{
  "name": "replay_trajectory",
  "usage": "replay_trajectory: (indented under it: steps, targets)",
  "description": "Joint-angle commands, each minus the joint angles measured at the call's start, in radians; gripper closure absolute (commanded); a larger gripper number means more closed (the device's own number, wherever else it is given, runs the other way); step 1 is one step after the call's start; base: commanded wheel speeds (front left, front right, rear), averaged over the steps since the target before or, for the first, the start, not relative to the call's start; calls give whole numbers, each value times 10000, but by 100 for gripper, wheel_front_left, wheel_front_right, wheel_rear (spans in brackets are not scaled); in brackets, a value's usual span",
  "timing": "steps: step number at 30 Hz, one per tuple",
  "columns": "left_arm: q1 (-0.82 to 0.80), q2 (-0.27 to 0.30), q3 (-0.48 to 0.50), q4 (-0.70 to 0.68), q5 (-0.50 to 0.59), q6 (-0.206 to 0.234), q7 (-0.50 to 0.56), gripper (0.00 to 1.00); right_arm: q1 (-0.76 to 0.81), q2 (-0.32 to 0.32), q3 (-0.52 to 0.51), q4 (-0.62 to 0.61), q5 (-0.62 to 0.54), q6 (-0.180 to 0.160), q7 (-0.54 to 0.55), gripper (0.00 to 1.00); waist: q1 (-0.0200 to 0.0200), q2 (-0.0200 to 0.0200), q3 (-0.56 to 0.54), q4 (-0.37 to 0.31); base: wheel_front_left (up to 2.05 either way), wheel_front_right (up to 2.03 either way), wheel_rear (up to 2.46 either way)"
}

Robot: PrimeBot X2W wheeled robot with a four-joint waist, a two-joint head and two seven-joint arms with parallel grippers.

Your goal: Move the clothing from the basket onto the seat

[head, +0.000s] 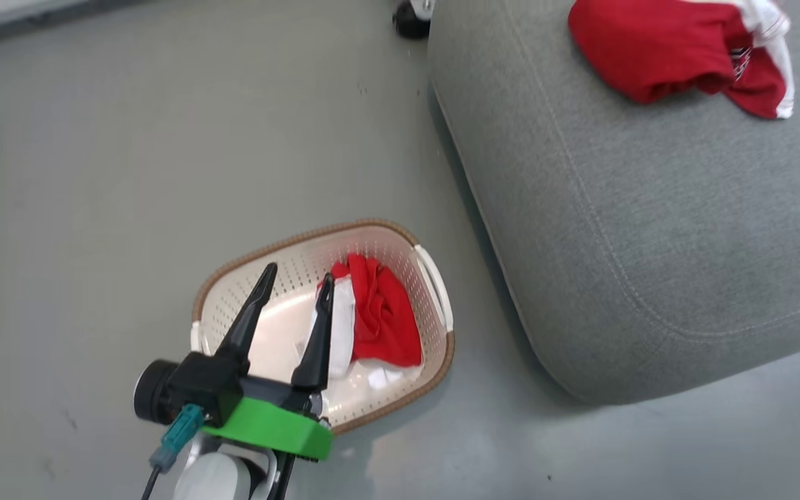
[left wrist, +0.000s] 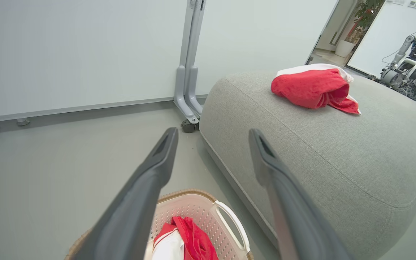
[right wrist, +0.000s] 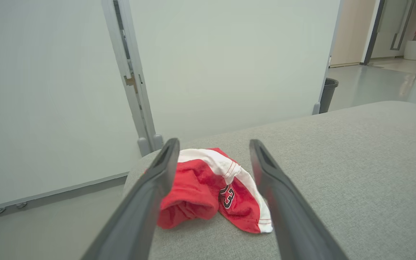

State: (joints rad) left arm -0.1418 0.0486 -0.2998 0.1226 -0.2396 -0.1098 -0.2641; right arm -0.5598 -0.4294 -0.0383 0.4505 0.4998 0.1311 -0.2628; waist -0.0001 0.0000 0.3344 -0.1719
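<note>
Our left gripper [head: 300,272], fingers spread wide and empty, hangs over the cream perforated plastic basket [head: 303,235] with its brown woven rim. One crumpled red-and-white garment [head: 382,319] lies inside against the right wall. Our right gripper [right wrist: 213,142] is likewise released and points at the other red garment [right wrist: 208,195], which rests apart from it near the far edge of the large grey fabric seat [head: 650,243]. We see bare grey floor [head: 129,173] opening left of the basket, and a narrow strip between basket and seat.
</note>
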Motion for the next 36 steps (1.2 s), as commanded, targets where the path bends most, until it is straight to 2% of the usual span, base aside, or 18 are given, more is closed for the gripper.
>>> replay_trajectory:
  steps: [1, 10, 19, 31, 36]
  targets:
    - [260, 35, 53, -57, -103, 72, -4, 0, 389, 88, -98, -362, -121, -5, -30, 0, 1, 0, -1360, -33, 0, 0, 0]
    - [1188, 35, 375, -232, -501, 337, -4, 0, 2442, 928, -145, -2681, -533, -7, -30, 0, 1, 0, -2802, 256, 0, 0, 0]
    - [1731, 33, 845, -496, -682, 591, -4, 0, 4423, 2047, 80, -4241, -949, -5, -30, 0, 1, 0, -3377, 789, 0, 0, 0]
    - [2162, 35, 1053, -554, -762, 676, -4, 0, 5825, 2997, 743, -4194, -1033, -4, -30, 0, 1, 0, -3742, 1685, 0, 0, 0]
    - [2314, 33, 910, -500, -503, 788, -4, 0, 6054, 3172, 891, -3978, -1191, -4, -30, 0, 1, 0, -3885, 1978, 0, 0, 0]
